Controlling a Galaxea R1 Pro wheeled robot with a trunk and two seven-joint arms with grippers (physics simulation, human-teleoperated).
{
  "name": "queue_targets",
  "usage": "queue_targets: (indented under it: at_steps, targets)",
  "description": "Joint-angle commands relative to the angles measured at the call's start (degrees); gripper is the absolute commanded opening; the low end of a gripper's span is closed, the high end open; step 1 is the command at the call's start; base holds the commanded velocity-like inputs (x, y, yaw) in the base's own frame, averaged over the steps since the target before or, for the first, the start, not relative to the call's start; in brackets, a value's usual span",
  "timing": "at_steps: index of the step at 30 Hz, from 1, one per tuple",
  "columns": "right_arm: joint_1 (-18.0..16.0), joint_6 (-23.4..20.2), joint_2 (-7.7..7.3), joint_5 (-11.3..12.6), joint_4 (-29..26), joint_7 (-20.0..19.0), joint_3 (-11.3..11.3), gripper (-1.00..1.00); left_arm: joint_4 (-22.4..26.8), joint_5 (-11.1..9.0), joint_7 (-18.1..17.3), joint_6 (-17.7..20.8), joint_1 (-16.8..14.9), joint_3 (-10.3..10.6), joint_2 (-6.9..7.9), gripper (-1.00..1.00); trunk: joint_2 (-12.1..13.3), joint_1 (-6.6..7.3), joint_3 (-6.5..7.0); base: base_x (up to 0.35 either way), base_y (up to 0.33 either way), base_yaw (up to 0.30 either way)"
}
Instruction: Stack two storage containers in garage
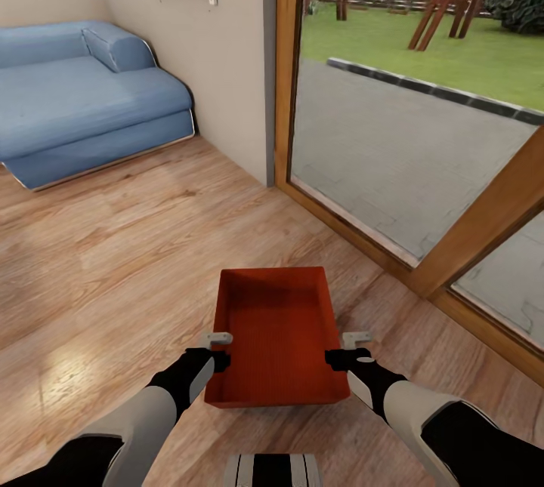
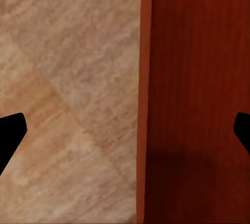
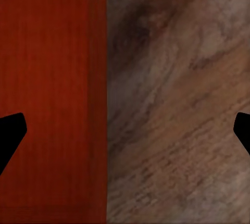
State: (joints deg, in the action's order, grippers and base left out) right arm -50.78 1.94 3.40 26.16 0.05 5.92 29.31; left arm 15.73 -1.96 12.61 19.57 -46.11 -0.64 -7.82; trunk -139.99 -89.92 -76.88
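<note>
I've got one storage container (image 1: 276, 336) on the living room wood floor (image 1: 113, 245) by the glass door (image 1: 408, 132), left claw (image 1: 217, 349) and right claw (image 1: 346, 348) open astride its side walls, so next is squeezing and lifting.

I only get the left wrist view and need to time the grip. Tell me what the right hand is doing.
Observer: The right hand straddles the storage container's right wall, fingers wide apart, not closed.
Operator: Give me the container's position relative to the robot.
Observer: It is straight ahead, long side pointing away, with the left hand at its left wall.
Operator: Report the surroundings.
Observer: A glass door stands ahead on the right and a blue sofa sits far left on the wood plank floor.
</note>
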Motion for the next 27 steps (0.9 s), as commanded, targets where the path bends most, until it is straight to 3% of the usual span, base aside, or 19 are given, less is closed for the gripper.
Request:
queue_targets:
  at_steps: [1,27]
  targets:
    - [-0.02,0.17,0.02,0.56,0.04,0.14,0.49,1.0,0.1,-0.26,0.22,0.29,-0.02,-0.06,-0.03,1.0,-0.43,-0.21,-0.22,0.0,0.0,0.0]
    - [-0.02,0.17,0.58,0.65,0.04,0.14,0.4,1.0,0.18,-0.24,0.22,0.29,-0.01,-0.06,0.0,1.0,-1.23,-0.65,-0.58,0.0,0.0,0.0]
